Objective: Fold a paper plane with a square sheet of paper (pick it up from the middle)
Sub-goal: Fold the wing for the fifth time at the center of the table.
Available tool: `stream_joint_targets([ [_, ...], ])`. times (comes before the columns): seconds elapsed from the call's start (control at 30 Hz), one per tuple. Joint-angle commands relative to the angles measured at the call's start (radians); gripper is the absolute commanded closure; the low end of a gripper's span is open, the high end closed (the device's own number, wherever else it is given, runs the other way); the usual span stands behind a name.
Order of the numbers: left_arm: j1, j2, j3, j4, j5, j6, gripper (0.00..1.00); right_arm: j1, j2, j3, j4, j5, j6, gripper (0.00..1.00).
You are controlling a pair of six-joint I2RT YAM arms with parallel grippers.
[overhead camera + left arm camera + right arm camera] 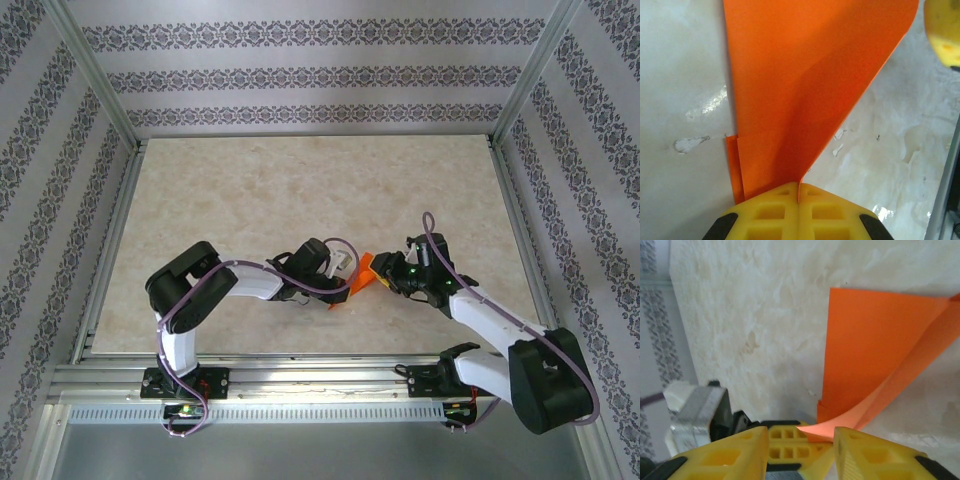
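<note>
The orange square sheet of paper (pixel 364 270) lies folded in layers on the table between my two grippers, one flap curling up off the rest. In the left wrist view the paper (pixel 805 75) fans out from my left gripper (pixel 799 186), whose yellow jaws are pressed together on its near point. My left gripper (pixel 345 272) meets the paper from the left. My right gripper (pixel 388 272) comes in from the right. Its jaws (pixel 800 435) stand apart, with the raised flap's corner of the paper (pixel 865 340) reaching into the gap without being pinched.
The pale marbled table (pixel 300 190) has a metal frame rail (pixel 300 380) along its near edge and patterned walls around it. The left gripper's yellow fingers (pixel 787 447) show beyond my right fingers, through the gap. A right finger (pixel 942 35) shows at the left wrist view's upper right.
</note>
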Motion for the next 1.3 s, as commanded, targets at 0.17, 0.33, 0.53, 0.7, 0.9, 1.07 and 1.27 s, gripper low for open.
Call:
stream_joint_targets([
  [0.17,0.004,0.017,-0.026,0.051,-0.119,-0.195,1.0,-0.004,0.097,0.022,0.018,-0.055,-0.046,0.81],
  [0.33,-0.006,-0.037,-0.084,0.057,-0.284,-0.266,1.0,-0.004,0.161,0.068,0.009,-0.046,-0.059,0.81],
  [0.53,-0.032,-0.03,-0.062,0.068,-0.305,-0.297,1.0,0.0,0.212,0.102,0.061,-0.077,-0.054,0.84],
  [0.7,-0.03,0.02,-0.055,0.119,-0.254,-0.342,1.0,0.034,0.225,0.117,0.104,-0.075,-0.053,0.91],
  [0.9,-0.027,0.017,-0.047,0.068,-0.248,-0.366,1.0,0.089,0.326,0.156,0.224,-0.1,-0.015,0.95],
  [1.07,-0.024,0.018,-0.075,0.11,-0.223,-0.404,1.0,0.09,0.426,0.18,0.301,-0.086,0.013,0.99],
  [1.27,-0.02,0.007,-0.106,0.12,-0.212,-0.427,1.0,0.063,0.512,0.171,0.389,-0.114,0.015,0.99],
])
